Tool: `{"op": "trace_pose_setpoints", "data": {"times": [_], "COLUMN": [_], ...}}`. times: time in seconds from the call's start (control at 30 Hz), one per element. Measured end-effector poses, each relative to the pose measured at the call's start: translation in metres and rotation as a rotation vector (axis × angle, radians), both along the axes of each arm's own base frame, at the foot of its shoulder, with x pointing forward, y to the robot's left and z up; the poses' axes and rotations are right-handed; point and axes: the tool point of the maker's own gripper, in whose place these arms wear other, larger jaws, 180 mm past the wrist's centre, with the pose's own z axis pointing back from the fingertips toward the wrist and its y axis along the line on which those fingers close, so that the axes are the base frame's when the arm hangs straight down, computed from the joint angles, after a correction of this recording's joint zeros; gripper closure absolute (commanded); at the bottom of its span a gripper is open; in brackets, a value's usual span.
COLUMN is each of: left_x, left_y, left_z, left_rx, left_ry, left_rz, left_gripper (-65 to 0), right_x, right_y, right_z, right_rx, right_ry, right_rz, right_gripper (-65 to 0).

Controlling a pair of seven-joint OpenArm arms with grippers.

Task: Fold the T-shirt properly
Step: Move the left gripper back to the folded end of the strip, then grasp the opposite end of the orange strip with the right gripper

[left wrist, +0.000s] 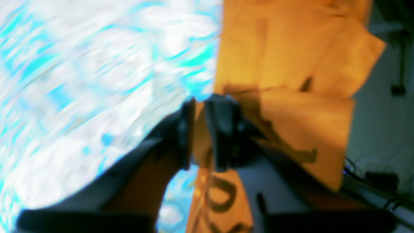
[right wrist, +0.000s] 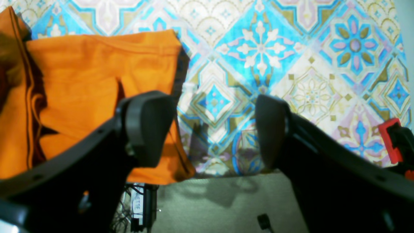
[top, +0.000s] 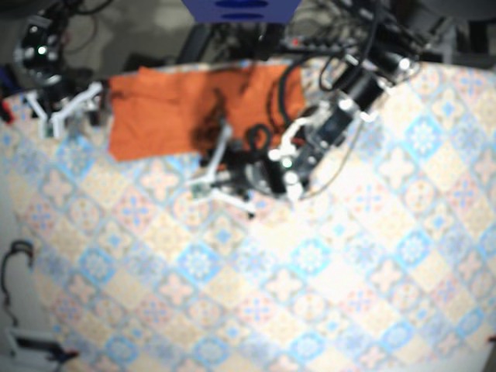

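Observation:
The orange T-shirt [top: 167, 112] lies bunched across the far edge of the patterned table, with black print [left wrist: 223, 194] showing on one fold. In the blurred left wrist view my left gripper [left wrist: 200, 129] is slightly open and empty above the orange cloth, which shows between its dark fingers. From above, that arm reaches in from the top right to the shirt's near edge [top: 221, 155]. My right gripper [right wrist: 210, 129] is open and holds nothing. It hangs over the table edge just right of a shirt corner [right wrist: 106, 81]. From above, this right gripper [top: 68, 108] sits left of the shirt.
A tiled-pattern cloth [top: 310, 263] covers the table. Its edge [right wrist: 226, 173] runs close below my right gripper, with grey floor and cables beyond. A red and black part [right wrist: 393, 139] is at the right. Cables and stands crowd the far side [top: 341, 31].

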Motion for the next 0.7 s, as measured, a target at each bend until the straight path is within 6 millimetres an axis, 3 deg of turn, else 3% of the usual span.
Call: {"op": "trace_pose_setpoints", "data": {"times": [0.13,0.27,0.5,0.63,0.7], "left_x": [0.006,0.003,-0.012,-0.020,-0.022], "left_y": [0.037,0.065,0.101,0.113,0.120], "left_z": [-0.004,-0.004,-0.012,-0.020,-0.022], "left_rx": [-0.007,-0.013,0.006,0.016,0.022], "left_ry": [0.028,0.049,0.074,0.100,0.105], "left_rz": [0.093,0.146,0.205,0.233,0.252], "left_gripper": [-21.5,-28.7,-42.3,-44.1,-44.3], "right_x": [0.000,0.011,0.019,0.027,0.019], "right_y": [0.001,0.017,0.019,0.026,0.021], "right_z": [-0.009,-0.012,-0.018,-0.017,-0.028], "right_rx": [0.021,0.197,0.484,0.648,0.702], "right_ry": [0.045,0.031,0.047,0.014,0.059], "right_rz": [-0.006,-0.032,-0.071,-0.010,-0.019], "right_gripper": [-42.3,-43.7,-55.5,-58.2,-58.6]}}
